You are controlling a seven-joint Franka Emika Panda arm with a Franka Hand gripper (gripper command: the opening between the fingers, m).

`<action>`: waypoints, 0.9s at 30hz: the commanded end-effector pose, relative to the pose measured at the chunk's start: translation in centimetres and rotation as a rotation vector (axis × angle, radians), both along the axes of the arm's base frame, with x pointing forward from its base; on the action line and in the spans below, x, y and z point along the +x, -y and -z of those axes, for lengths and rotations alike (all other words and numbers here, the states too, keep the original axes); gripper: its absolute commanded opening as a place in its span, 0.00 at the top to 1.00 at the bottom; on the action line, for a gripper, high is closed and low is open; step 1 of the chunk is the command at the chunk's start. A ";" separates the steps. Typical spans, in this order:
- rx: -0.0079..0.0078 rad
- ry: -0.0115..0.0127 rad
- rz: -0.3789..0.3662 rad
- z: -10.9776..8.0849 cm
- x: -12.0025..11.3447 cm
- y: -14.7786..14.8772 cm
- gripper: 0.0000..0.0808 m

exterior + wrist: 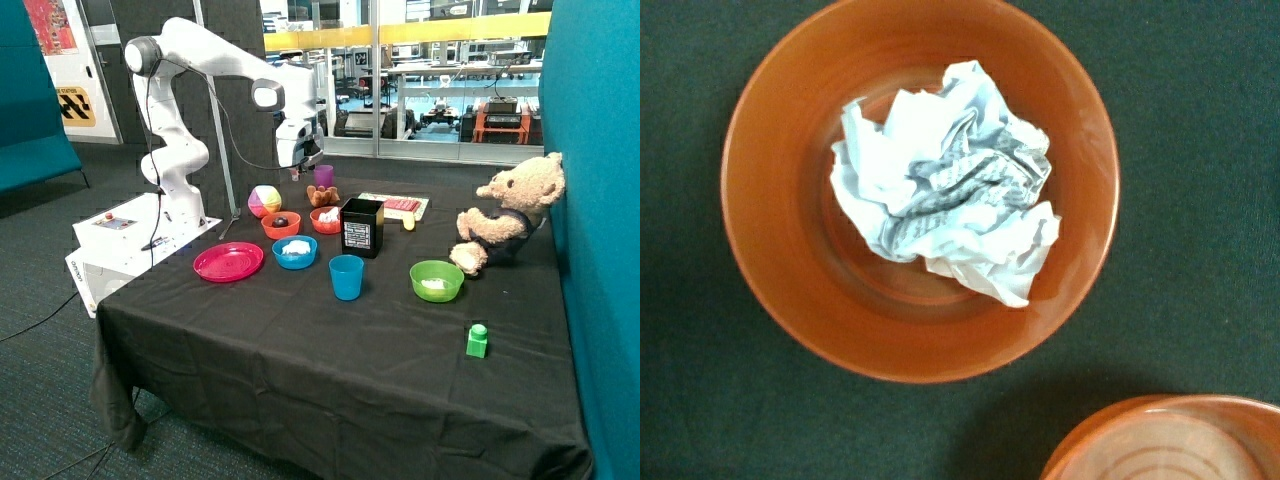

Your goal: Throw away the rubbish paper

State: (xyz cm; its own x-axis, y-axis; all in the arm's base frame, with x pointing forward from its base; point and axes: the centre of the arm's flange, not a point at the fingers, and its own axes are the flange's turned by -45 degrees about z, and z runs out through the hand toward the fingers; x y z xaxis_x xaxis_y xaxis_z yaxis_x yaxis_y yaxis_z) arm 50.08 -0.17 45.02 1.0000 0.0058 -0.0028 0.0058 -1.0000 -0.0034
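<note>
Paper wad [945, 180] — directly below tool [300, 172].

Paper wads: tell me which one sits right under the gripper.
The wad in the orange bowl beside the black box; the others lie in the blue and green bowls.

One paper wad [945, 195], white with grey print, lies crumpled in the middle of an orange bowl [770, 260]. Other wads lie in the blue bowl [295, 253] and the green bowl [437, 281].

Teal partition [600, 200], glass wall [440, 80], grey carpet [40, 380]
</note>
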 end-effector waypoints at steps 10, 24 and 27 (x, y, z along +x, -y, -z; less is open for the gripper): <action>-0.0030 0.0032 -0.234 0.3 1.2 -1.7 0.27; -0.0031 0.0032 -0.225 2.5 3.0 -2.8 0.19; -0.0030 0.0032 -0.234 3.3 3.2 -3.6 0.12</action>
